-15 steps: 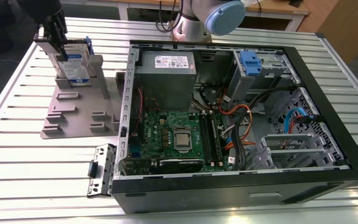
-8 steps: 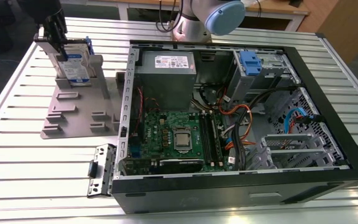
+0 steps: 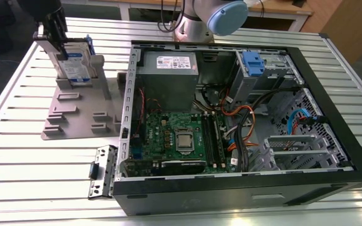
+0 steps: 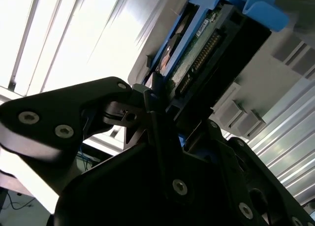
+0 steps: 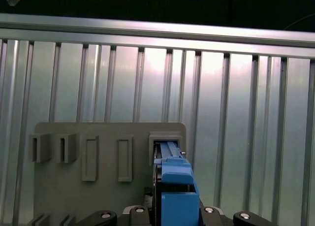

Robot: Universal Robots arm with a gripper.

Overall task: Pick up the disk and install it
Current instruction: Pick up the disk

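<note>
End effector state: the end effector [image 3: 54, 37] is closed on the upper end of the disk [image 4: 202, 53]. In the second wrist view its black fingers [image 4: 155, 103] bear against the two broad faces, so the grip is judged made.
End effector position: at the exterior view's left, above the grey stand [image 3: 74, 117] and well apart from the computer case [image 3: 332, 117].
Disk location: upright on edge, with its lower end seated in an end slot of the stand. In the first wrist view the blue rail [image 5: 172, 181] rises directly out of that slot.
Stand location: flat on the slatted tabletop [image 3: 30, 165], just beside the case wall.
Progress, done: approach and grasp are judged complete.
Progress, left: the disk is not yet lifted out of the slot. Transfer to the case and seating are outstanding.
Install site: the drive cage [image 3: 247, 82] with the blue latch [image 3: 254, 61] stands at the far side of the open case and is judged the likely bay. No disk is in it.
Disk appearance: flat silver rectangular body with a white-and-blue label on the face towards the exterior camera.
Disk detail: a blue plastic rail frames the edges. The second wrist view shows a green circuit board and a row of connector pins.
</note>
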